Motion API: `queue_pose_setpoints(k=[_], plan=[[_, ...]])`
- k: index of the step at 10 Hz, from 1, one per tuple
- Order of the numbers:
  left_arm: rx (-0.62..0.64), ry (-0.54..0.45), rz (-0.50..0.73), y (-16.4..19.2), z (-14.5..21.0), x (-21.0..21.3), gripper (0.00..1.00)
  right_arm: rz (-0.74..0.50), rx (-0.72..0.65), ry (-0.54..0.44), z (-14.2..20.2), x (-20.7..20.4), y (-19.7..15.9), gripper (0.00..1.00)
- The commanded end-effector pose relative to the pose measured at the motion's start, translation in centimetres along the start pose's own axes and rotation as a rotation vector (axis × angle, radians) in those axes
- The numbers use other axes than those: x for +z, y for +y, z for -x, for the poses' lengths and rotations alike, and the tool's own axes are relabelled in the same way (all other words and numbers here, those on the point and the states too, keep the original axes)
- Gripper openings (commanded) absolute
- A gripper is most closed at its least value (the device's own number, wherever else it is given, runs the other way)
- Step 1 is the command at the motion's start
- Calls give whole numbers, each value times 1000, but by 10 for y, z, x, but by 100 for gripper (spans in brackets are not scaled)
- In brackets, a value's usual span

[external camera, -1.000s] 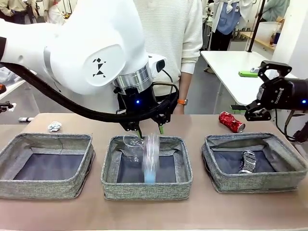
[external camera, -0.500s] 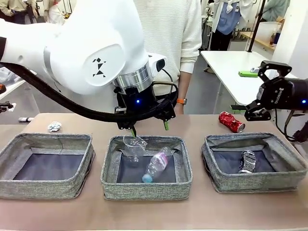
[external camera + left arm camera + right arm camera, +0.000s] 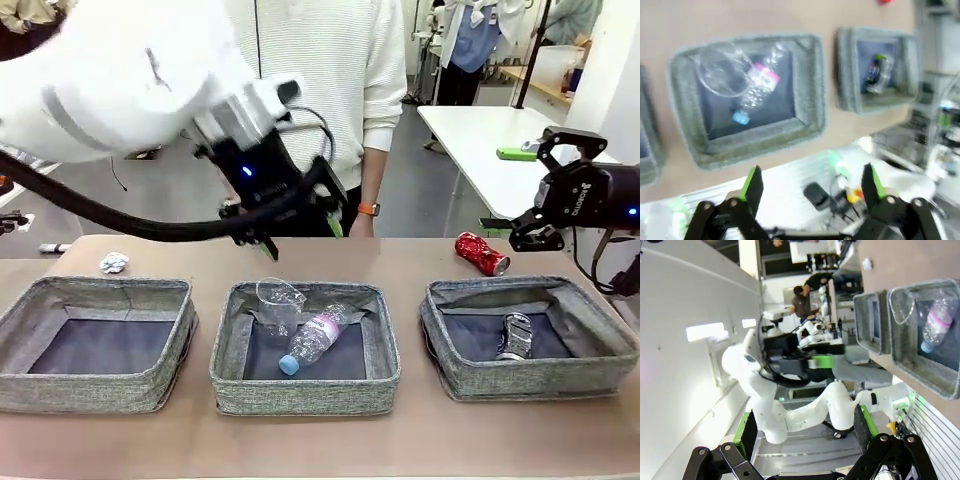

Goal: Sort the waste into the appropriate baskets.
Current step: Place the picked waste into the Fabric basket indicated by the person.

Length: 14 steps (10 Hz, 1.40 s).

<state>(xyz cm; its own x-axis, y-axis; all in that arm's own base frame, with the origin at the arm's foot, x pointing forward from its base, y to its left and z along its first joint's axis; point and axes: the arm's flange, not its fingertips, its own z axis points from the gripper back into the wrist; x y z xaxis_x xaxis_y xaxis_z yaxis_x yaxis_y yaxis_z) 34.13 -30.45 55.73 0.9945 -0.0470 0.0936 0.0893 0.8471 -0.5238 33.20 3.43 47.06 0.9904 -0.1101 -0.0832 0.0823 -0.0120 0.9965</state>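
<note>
In the middle basket (image 3: 305, 398), the clear plastic bottle with blue cap (image 3: 312, 340) now lies at rest on its side, cap pointing toward the near edge and neck end touching the clear plastic cup (image 3: 278, 303) tipped against the far-left corner. A second ago the bottle was a blur falling straight down from the left gripper (image 3: 300, 240). That gripper has since lifted and swung back toward the robot's left, and its green-padded fingers are spread wide with nothing between them. The right gripper (image 3: 805, 426) has not moved: it hangs above the far right of the table, jaws fully apart and empty, well above the level of the red can (image 3: 481, 252), which lies on the bare table behind the right basket (image 3: 530, 385). The crushed silver can (image 3: 515, 335) is already inside that basket. The small crumpled white paper ball (image 3: 113, 262) sits on the table behind the left basket (image 3: 95, 395), which holds nothing yet. Judging from this, the plastics are sorted, and the red can and paper ball remain.
</note>
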Motion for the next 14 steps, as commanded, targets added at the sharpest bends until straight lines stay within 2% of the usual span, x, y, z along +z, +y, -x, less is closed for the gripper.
queue_pose_setpoints(k=[1,2,3,4,6,8,10,11,12,14], plan=[[38,127,213,72,7,77,100,-17,19,1,-1,-2,1,100],[2,132,348,104,11,106,100,-17,19,1,-1,-2,1,100],[-87,93,460,145,17,128,100,-17,19,1,-1,-2,1,100],[-93,23,584,179,21,141,100,-17,19,1,-1,-2,1,100],[34,-62,653,228,24,142,100,-17,19,1,-1,-2,1,100],[102,-110,734,270,33,130,100,-17,19,1,-1,-2,1,100],[163,-145,801,291,44,119,100,-17,19,1,-1,-2,1,100],[167,-101,795,292,42,114,100,-17,19,1,-1,-2,1,100],[169,-119,754,297,38,123,100,-17,19,1,-1,-2,1,100],[169,-119,754,297,38,123,100,-17,19,1,-1,-2,1,100]])
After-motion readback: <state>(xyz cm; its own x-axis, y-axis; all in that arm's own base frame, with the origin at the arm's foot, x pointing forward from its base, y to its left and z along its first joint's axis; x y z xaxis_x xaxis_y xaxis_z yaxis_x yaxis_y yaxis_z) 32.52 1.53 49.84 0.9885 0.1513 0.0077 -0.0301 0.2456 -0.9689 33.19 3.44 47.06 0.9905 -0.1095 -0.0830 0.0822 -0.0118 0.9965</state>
